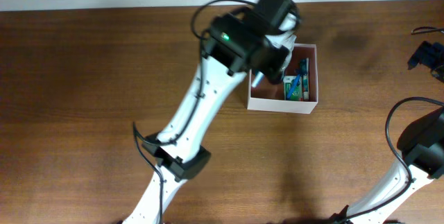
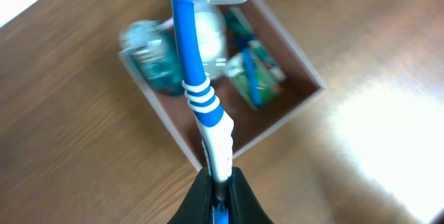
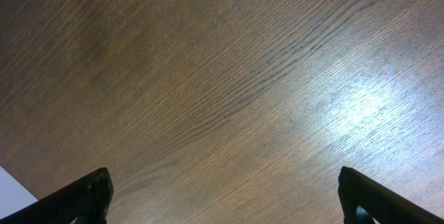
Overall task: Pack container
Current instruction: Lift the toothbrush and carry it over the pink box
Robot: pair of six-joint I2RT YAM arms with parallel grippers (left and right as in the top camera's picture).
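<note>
My left tool (image 2: 220,191) is pinching the handle end of a blue and white toothbrush (image 2: 198,92), and its head points up over the container (image 1: 281,104). The container stands on the brown worktop (image 3: 208,78), near the far edge, with a teal bottle (image 2: 152,61) inside. My right tool (image 3: 232,200) is spread wide over the wood, holding nothing.

the left arm (image 1: 201,99) hides the container's (image 1: 284,105) left side and far-left corner.

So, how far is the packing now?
Done: several toiletries already lie in the container. In hand: the left gripper is shut on a blue toothbrush above it. Left: lowering and releasing the toothbrush. The right gripper is open, holding nothing.
</note>
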